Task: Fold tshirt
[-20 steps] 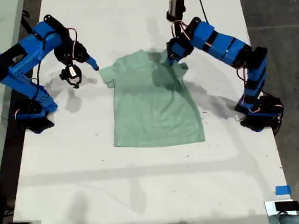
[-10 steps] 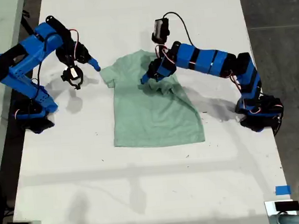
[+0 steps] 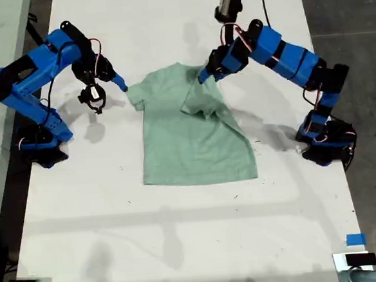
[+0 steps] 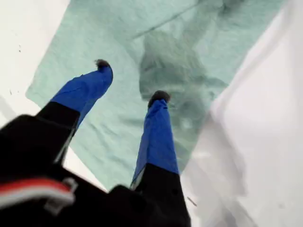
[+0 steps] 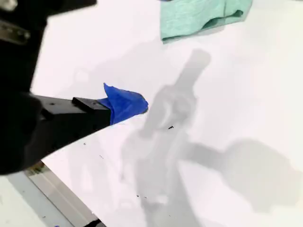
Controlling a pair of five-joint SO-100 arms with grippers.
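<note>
The pale mint-green tshirt point(image 3: 188, 147) lies flat on the white table point(image 3: 181, 232), neck toward the far edge. Its sleeve point(image 3: 203, 102) on the exterior view's right is folded inward over the chest. My first gripper point(image 3: 204, 75) hovers just above that shoulder. In the first wrist view its fingers point(image 4: 131, 81) stand open over the tshirt point(image 4: 118, 28) with nothing between them. My second gripper point(image 3: 121, 85) sits beside the other sleeve point(image 3: 136, 93), just apart from it. In the second wrist view it point(image 5: 139, 104) shows as a single blue tip over bare table, with the sleeve point(image 5: 199, 16) beyond.
The arm bases point(image 3: 43, 141) point(image 3: 324, 145) stand at the table's two sides in the exterior view. A blue tape mark point(image 3: 355, 239) sits near the front corner at the exterior view's right. Grey floor point(image 3: 353, 13) runs along that side.
My first gripper carried the sleeve inward across the chest, let it go, and has lifted back toward the shoulder. The second arm has barely moved.
</note>
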